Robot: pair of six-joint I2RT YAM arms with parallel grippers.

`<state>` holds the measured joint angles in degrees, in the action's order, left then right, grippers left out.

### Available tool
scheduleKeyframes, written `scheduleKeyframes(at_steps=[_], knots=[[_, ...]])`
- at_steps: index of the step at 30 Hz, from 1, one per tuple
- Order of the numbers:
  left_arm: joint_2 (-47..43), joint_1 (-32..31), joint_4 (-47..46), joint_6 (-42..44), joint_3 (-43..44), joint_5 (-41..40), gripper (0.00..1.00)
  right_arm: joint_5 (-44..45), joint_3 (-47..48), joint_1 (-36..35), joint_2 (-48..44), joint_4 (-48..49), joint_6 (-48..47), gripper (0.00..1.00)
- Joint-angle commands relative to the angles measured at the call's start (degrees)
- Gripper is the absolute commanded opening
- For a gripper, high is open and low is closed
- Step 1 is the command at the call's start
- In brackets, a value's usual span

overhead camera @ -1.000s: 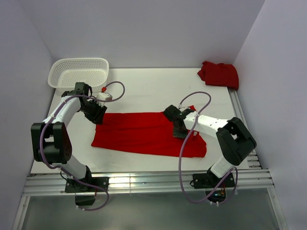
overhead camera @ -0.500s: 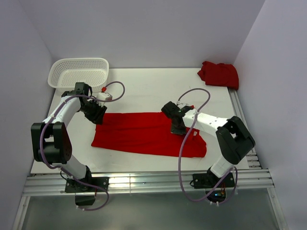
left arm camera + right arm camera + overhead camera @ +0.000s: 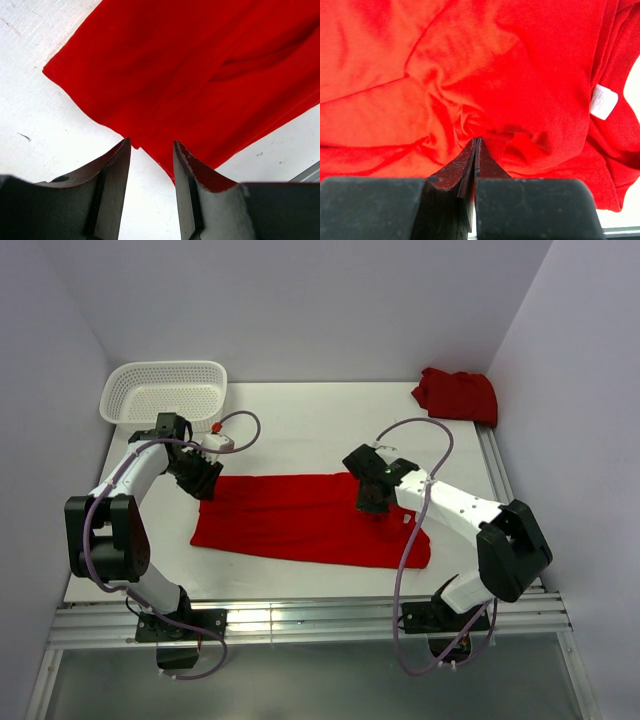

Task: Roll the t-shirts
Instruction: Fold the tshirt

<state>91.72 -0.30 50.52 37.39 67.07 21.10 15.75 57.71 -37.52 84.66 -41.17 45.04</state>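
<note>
T-shirt (image 3: pixel 300 520) is lying in a long band on the table (image 3: pixel 300 430). Right gripper (image 3: pixel 372 502), fully closed, is pinching a fold near its right end. Left gripper (image 3: pixel 207 483) is hovering half open, empty. The next move is probably letting go of that fold and taking a new grip.

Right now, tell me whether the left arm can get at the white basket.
Probably yes: the basket sits just beyond the left gripper, with bare table between them, and that gripper stands open at the flat t-shirt's corner.
</note>
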Motion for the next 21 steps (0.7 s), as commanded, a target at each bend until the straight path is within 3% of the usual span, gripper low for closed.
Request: scheduleKeyframes(at_steps=[1,21], knots=[[-0.7,0.1,0.6,1.1,0.3,0.5,0.45,-1.2,1.7,-0.6,-3.5,0.0,-0.5,0.0],[-1.1,0.1,1.1,1.9,0.0,1.0,0.44,-5.4,6.4,-6.0,2.0,-0.9,-3.1,0.0]])
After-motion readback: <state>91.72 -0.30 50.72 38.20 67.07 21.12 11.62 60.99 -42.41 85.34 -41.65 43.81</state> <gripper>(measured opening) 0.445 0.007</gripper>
